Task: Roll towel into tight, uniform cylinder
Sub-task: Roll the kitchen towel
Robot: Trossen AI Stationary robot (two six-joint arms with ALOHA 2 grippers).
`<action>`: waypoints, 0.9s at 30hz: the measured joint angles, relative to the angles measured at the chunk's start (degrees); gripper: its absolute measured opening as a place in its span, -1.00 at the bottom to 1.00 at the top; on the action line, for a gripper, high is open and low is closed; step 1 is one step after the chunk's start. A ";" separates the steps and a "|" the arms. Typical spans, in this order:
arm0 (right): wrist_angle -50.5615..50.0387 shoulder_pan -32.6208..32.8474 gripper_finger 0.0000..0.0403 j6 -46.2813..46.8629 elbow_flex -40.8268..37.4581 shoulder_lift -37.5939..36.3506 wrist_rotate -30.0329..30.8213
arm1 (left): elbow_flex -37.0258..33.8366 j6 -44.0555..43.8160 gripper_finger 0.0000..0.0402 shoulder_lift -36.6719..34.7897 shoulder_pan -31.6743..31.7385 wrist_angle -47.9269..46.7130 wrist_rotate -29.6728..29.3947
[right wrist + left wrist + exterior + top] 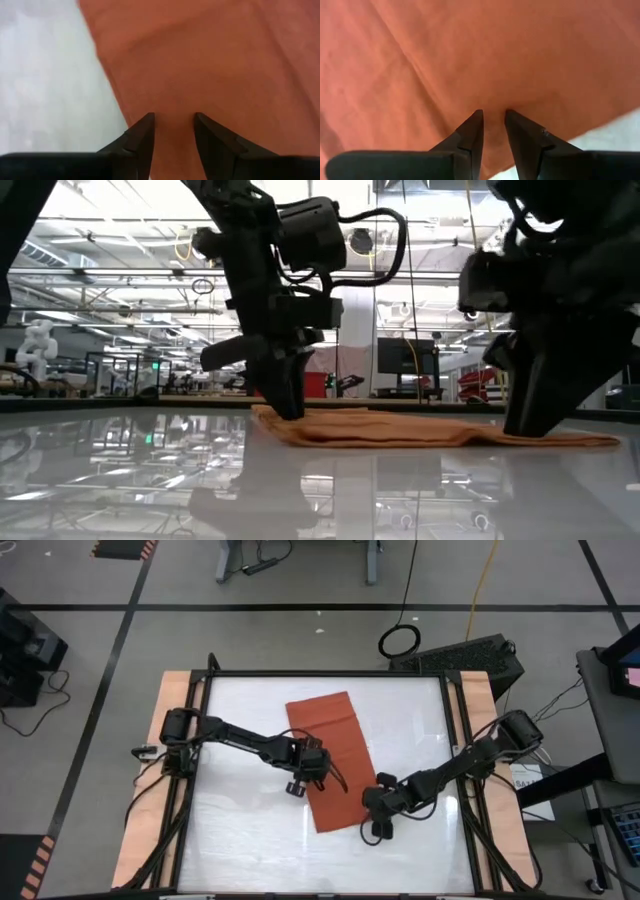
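Cloth comes first: the thin, soft rust-orange rectangular towel (330,760) lies flat mid-table, limp and light, so I should take its near edge. My left gripper (493,131) and right gripper (173,134) press down on it, jaws slightly parted, neither clearly pinching fabric.

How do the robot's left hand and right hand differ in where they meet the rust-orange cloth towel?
The left hand sits midway along the rust-orange cloth towel's left edge; the right hand sits at its near right corner. The left fingers stand closer together than the right's. Both press down onto the flat, unrolled towel.
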 joint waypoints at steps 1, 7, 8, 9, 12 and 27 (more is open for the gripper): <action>1.94 0.21 -0.35 0.66 0.04 0.62 -0.51 | 0.03 0.69 -0.54 0.30 0.14 0.38 -0.16; 12.25 1.38 -0.35 4.62 -0.28 2.29 -1.93 | 0.28 5.39 -0.54 1.21 0.99 -0.04 -2.59; 13.06 1.38 -0.35 5.12 -0.30 2.34 -2.09 | 0.28 6.28 -0.54 1.23 1.04 -0.18 -3.18; 13.62 1.37 -0.35 5.39 -0.29 2.37 -2.10 | 0.26 7.10 -0.54 1.26 1.08 -0.19 -3.82; 13.31 1.33 -0.35 4.86 -0.29 2.38 -2.05 | 0.36 7.79 -0.54 1.31 1.19 -0.33 -4.90; 0.85 4.74 -0.34 -16.58 -0.28 -10.20 3.40 | 7.63 1.74 -0.54 -5.58 -5.54 -12.32 -3.88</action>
